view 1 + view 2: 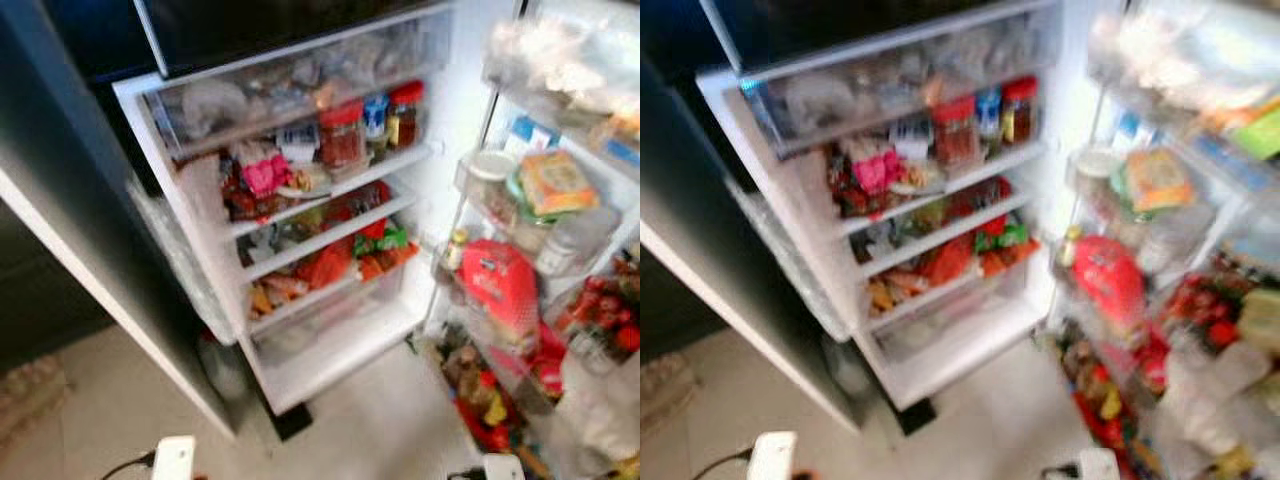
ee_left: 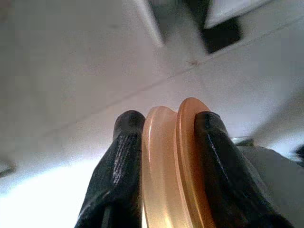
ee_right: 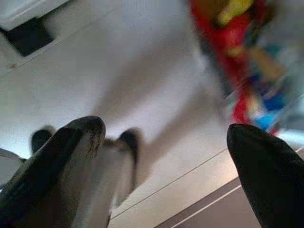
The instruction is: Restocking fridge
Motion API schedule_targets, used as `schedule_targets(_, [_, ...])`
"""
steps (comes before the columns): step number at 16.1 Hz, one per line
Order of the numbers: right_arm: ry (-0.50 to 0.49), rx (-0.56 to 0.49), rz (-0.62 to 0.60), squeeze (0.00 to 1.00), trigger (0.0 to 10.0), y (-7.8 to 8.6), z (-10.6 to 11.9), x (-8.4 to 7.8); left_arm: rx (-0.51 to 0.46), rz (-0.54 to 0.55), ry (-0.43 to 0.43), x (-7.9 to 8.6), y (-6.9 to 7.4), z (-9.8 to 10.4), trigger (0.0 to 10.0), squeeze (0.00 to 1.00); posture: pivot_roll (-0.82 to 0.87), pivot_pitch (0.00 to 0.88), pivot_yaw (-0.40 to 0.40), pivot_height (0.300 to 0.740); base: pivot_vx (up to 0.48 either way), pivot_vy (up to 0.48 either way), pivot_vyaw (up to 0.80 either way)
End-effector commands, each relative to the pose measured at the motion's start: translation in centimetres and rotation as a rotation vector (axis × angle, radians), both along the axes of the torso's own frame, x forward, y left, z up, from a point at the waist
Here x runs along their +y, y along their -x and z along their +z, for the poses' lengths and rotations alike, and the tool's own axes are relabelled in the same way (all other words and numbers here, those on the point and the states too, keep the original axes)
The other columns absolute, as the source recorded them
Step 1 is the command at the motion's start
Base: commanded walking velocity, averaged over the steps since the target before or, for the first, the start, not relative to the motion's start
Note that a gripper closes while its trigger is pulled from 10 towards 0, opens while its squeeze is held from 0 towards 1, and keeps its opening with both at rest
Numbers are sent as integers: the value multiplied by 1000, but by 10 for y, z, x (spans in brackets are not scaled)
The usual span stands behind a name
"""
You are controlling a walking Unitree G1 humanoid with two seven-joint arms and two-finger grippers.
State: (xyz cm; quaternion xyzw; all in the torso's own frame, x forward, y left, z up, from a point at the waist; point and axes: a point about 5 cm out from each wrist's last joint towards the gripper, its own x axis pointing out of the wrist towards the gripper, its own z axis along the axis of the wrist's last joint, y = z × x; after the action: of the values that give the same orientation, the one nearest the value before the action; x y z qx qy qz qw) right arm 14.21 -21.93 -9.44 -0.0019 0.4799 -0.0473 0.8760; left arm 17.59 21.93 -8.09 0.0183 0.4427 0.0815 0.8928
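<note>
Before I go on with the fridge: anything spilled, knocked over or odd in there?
No spill shows, though the head views are blurred. The fridge stands open, its shelves and door racks crammed, with a red packet bulging from the door. The left gripper clamps an orange disc-shaped object; the right gripper is open.

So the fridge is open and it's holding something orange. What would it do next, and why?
Probably raise the left hand toward the shelves. Its fingers are shut on an orange ridged object while pointing down at the floor, low beside the robot. The fridge already stands open, with a bare bottom shelf among crowded ones. The right hand is open, free to help.
</note>
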Motion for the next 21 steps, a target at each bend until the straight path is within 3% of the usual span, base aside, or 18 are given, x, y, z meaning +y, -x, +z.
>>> schedule_targets(1, [-24, 35, 12, 0, 10000, 12, -6, 8, 32, 15, 13, 2, 10, -4, 10000, 0, -106, 61, 55, 740, 0, 0, 0])
schedule_targets(6, [35, -11, 32, 0, 10000, -6, 0, 12, 12, 28, 27, 1, 8, -3, 10000, 0, -107, 77, 56, 740, 0, 0, 0])
schedule_targets(12, [39, -11, 32, 0, 10000, -6, 0, 12, 11, 28, 26, 1, 8, -3, 10000, 0, -107, 77, 56, 740, 0, 0, 0])
schedule_targets(13, [161, -25, 44, 0, 10000, -6, 4, -5, 8, 31, 32, 2, 8, -3, 10000, 0, -103, 82, 58, 740, 0, 0, 0])
schedule_targets(16, [330, -48, 40, 0, 10000, -10, 12, -29, 0, 36, 38, 2, 8, -3, 10000, 0, -100, 81, 59, 740, 0, 0, 0])
schedule_targets(21, [372, -66, 24, 0, 10000, -13, 17, -38, -2, 37, 36, 5, 8, -2, 10000, 0, -99, 82, 61, 740, 0, 0, 0])
